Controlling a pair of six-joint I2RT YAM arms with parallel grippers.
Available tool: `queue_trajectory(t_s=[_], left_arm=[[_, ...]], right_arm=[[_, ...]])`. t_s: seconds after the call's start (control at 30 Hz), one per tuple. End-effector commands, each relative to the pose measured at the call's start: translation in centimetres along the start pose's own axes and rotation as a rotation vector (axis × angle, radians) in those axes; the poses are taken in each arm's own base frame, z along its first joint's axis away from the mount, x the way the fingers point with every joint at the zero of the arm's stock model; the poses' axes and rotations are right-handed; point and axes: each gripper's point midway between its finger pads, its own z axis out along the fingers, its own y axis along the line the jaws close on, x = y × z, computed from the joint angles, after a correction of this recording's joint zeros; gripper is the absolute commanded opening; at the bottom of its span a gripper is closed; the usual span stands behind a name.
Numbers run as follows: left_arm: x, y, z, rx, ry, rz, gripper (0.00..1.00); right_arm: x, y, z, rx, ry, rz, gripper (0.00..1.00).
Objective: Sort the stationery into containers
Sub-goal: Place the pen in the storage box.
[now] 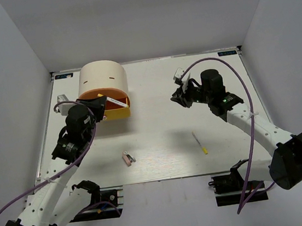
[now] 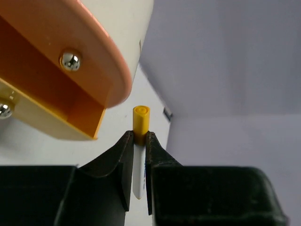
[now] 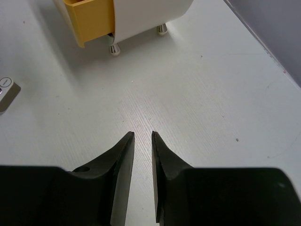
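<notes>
Left gripper (image 2: pixel 139 137) clamps a yellow-tipped white stick (image 2: pixel 141 117) beside the open orange drawer (image 2: pixel 51 89). Right gripper (image 3: pixel 142 136) jaws stand slightly apart, empty.

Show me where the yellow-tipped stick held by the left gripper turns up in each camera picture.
Top external: the stick is left of centre, at the left gripper, against the cabinet's drawers.
Left wrist: the stick is at centre, pinched between the gripper fingers, yellow tip towards the camera.
Right wrist: not in it.
Shared landmark: the cream cabinet, upper left in both wrist views.
</notes>
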Motion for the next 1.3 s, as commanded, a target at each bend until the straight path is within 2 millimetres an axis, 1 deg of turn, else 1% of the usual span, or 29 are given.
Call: queue_trajectory(t_s=[0.0, 0.03, 0.07, 0.13, 0.17, 0.2, 0.23, 0.27, 0.4, 0.47, 0.5, 0.6, 0.63, 0.67, 0.73, 0.77, 0.8, 0.83, 0.87, 0.9, 1.03, 1.23, 1.27], left_arm=[[-3.5, -1.3, 0.4, 0.054, -0.187, -0.133, 0.0], [-3.9, -1.4, 0.4, 0.059, -0.206, -0.139, 0.0], [-4.2, -1.3, 0.5, 0.055, -0.222, -0.15, 0.0], [-4.2, -0.4, 1.2, 0.014, -0.246, -0.137, 0.0], [-4.4, -0.3, 1.2, 0.011, -0.255, -0.137, 0.0], [-4.7, -0.7, 1.1, 0.023, -0.27, -0.154, 0.0], [-4.5, -0.1, 1.3, 0.012, -0.267, -0.148, 0.0], [-4.8, -0.3, 1.3, 0.019, -0.283, -0.155, 0.0], [-4.6, 0.6, 2.0, -0.013, -0.295, -0.158, 0.0], [-4.7, 0.7, 2.0, -0.015, -0.304, -0.159, 0.0], [-4.5, 1.1, 2.1, -0.024, -0.301, -0.154, 0.0], [-4.4, 1.5, 2.2, -0.031, -0.299, -0.158, 0.0], [-4.3, 2.2, 2.3, -0.049, -0.307, -0.161, 0.0], [-4.5, 2.3, 2.3, -0.052, -0.316, -0.161, 0.0], [-4.1, 3.2, 2.5, -0.073, -0.31, -0.172, 0.0], [-4.2, 3.2, 2.4, -0.075, -0.319, -0.172, 0.0], [-4.1, 3.6, 2.5, -0.083, -0.317, -0.167, 0.0], [-4.1, 3.6, 2.5, -0.081, -0.318, -0.179, 0.0], [-3.8, 4.1, 2.8, -0.099, -0.313, -0.177, 0.0], [-3.8, 4.1, 2.8, -0.099, -0.313, -0.177, 0.0], [-3.4, 5.8, 3.4, -0.15, -0.326, -0.167, 0.0], [-3.1, 7.2, 4.4, -0.201, -0.347, -0.185, 0.0], [-3.3, 7.2, 4.3, -0.203, -0.359, -0.184, 0.0]], right_arm=[[-1.2, -0.6, -0.6, 0.029, -0.04, -0.039, 0.27], [-0.9, -0.6, -0.5, 0.027, -0.032, -0.034, 0.27], [-1.0, -0.7, -0.6, 0.032, -0.033, -0.035, 0.27], [-1.0, -0.7, -0.6, 0.031, -0.034, -0.037, 0.27], [-0.9, -0.7, -0.6, 0.03, -0.03, -0.034, 0.27], [-0.7, -0.8, -0.6, 0.032, -0.028, -0.035, 0.27], [-0.8, -0.8, -0.6, 0.031, -0.03, -0.035, 0.27], [-0.8, -0.9, -0.7, 0.035, -0.029, -0.037, 0.27], [-0.6, -1.0, -0.7, 0.037, -0.026, -0.033, 0.27], [-0.7, -1.1, -0.7, 0.04, -0.028, -0.034, 0.27], [-0.6, -1.2, -0.7, 0.044, -0.026, -0.031, 0.27], [-0.5, -1.3, -0.9, 0.049, -0.025, -0.031, 0.27], [-0.5, -1.2, -0.8, 0.046, -0.024, -0.031, 0.27], [-0.3, -1.2, -0.8, 0.045, -0.021, -0.029, 0.27], [-0.3, -1.2, -0.8, 0.045, -0.021, -0.022, 0.27], [-0.3, -1.2, -0.8, 0.045, -0.021, -0.022, 0.27], [0.0, -1.8, -1.1, 0.061, -0.017, -0.017, 0.27], [-0.3, -1.3, -0.9, 0.045, -0.023, -0.023, 0.27], [-0.3, -1.3, -0.9, 0.046, -0.021, -0.022, 0.27], [-0.1, -1.3, -0.8, 0.045, -0.019, -0.023, 0.27], [-0.2, -1.4, -0.9, 0.046, -0.02, -0.02, 0.27], [0.0, -1.5, -1.0, 0.05, -0.017, -0.017, 0.27], [-0.1, -1.4, -1.1, 0.052, -0.02, -0.023, 0.27]])
